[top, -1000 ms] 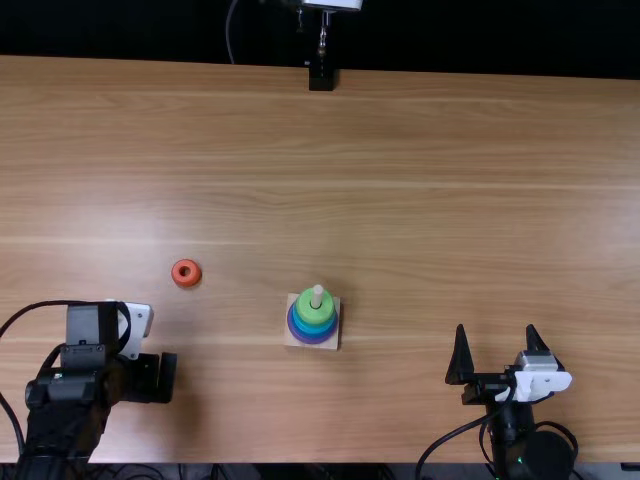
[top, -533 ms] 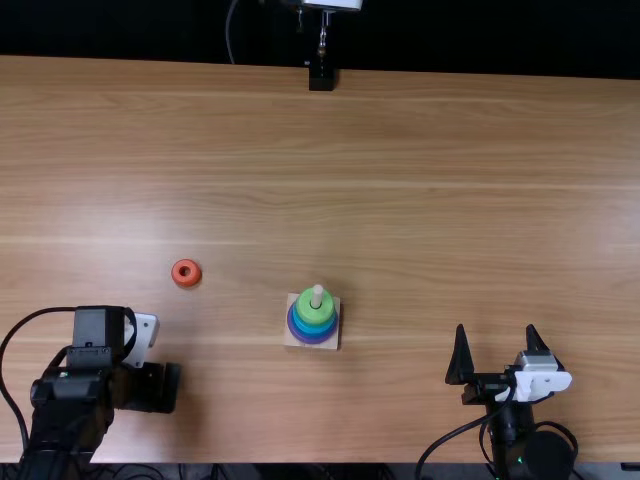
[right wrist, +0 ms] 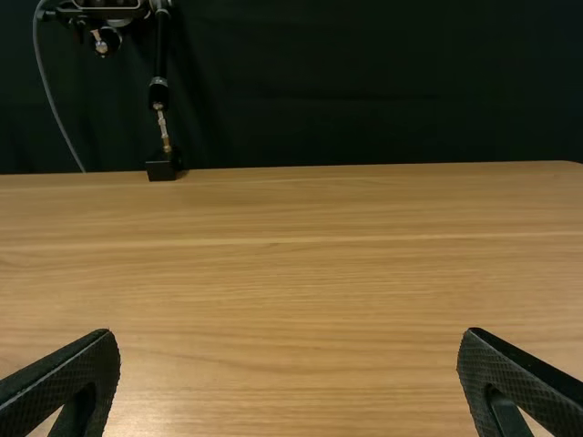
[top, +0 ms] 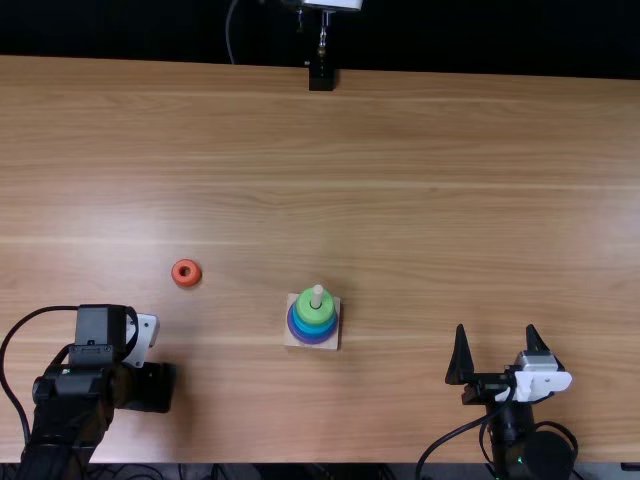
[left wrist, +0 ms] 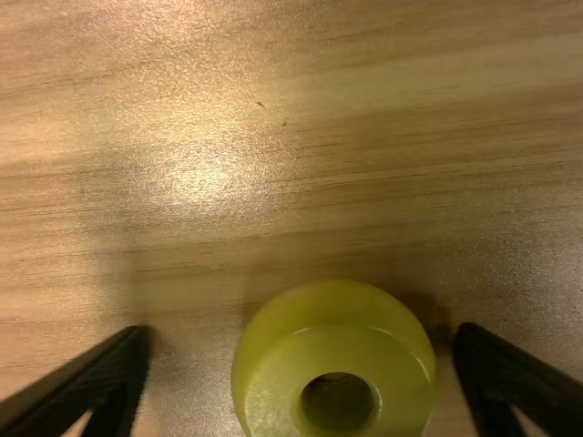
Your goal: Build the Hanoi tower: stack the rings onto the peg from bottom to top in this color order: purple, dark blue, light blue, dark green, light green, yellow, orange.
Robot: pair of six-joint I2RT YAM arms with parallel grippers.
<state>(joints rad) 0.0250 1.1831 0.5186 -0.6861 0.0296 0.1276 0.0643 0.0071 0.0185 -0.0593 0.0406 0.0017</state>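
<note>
The left arm (top: 68, 405) is showing black, with a boxy dark-grey housing (top: 100, 326), a white plate (top: 143, 338) and a black cable (top: 35, 313) curving alongside. The black right arm (top: 513, 430) is sporting a white bracket (top: 538, 380) and tapering, finely textured black fingers (top: 461, 360).

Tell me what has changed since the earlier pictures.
The left gripper has shifted slightly toward the near edge of the table; its fingers stand open on either side of the yellow ring. The orange ring, the partly stacked tower and the right gripper stayed put.
</note>
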